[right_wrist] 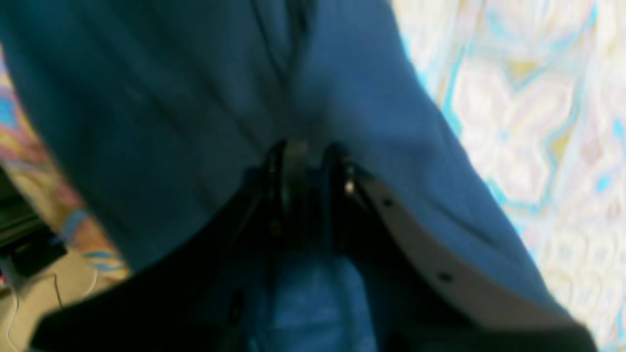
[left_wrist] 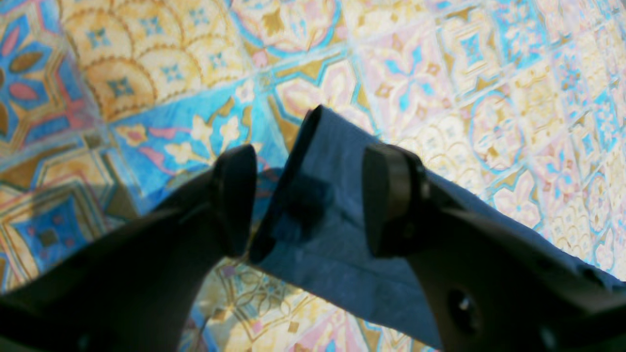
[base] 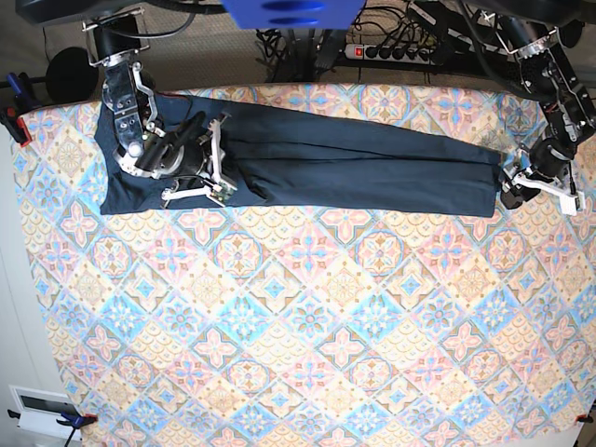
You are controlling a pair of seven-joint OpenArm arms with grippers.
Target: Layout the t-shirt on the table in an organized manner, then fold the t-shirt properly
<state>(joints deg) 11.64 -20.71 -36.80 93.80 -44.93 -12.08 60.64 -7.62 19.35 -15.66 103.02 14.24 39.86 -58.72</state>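
Note:
The dark navy t-shirt (base: 354,163) lies stretched in a long band across the far part of the table (base: 298,335). My right gripper (base: 222,175) sits on the shirt's left portion. In the right wrist view its fingertips (right_wrist: 313,193) are pressed close together, shut on a pinch of the t-shirt (right_wrist: 161,107). My left gripper (base: 510,191) is at the shirt's right end. Seen from the left wrist, it (left_wrist: 313,203) is open, its fingers (left_wrist: 391,200) straddling a corner of the t-shirt (left_wrist: 332,254) that rests on the table (left_wrist: 489,98).
A power strip (base: 400,51) and tangled cables lie beyond the table's far edge. Clamps grip the cloth at the near corners (base: 14,121) (base: 74,421). The patterned cloth in front of the shirt spreads toward the near edge.

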